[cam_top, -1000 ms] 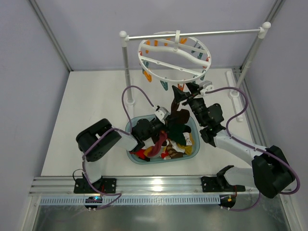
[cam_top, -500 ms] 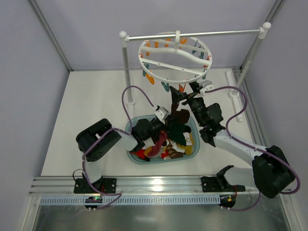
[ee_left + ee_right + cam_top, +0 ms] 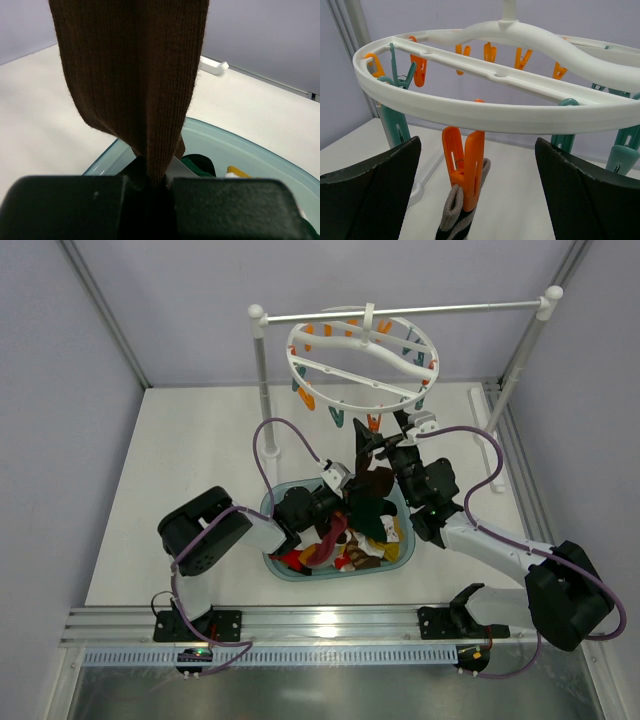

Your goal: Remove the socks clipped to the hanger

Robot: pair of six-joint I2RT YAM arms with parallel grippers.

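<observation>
The white ring hanger (image 3: 362, 365) hangs from the rail, with orange and teal clips round its rim (image 3: 495, 112). One orange clip (image 3: 466, 167) pinches a black striped sock with a grey cuff (image 3: 451, 222), also seen from above (image 3: 364, 448). My right gripper (image 3: 477, 200) is open wide, its fingers (image 3: 370, 200) standing either side of that clip and sock without touching them. My left gripper (image 3: 155, 182) is shut on a dark brown sock (image 3: 132, 75), held over the basin (image 3: 377, 485). The brown sock's upper end runs out of the left wrist view.
A teal basin (image 3: 277, 565) in front of the arms holds several loose socks, red, green, yellow and white (image 3: 345, 545). The white two-post rail stand (image 3: 262, 370) carries the hanger at the back of the table. The basin's rim (image 3: 240, 145) lies under my left gripper.
My right gripper has opened wide. The hanger has swung slightly. The left arm and its brown sock have stayed still.
</observation>
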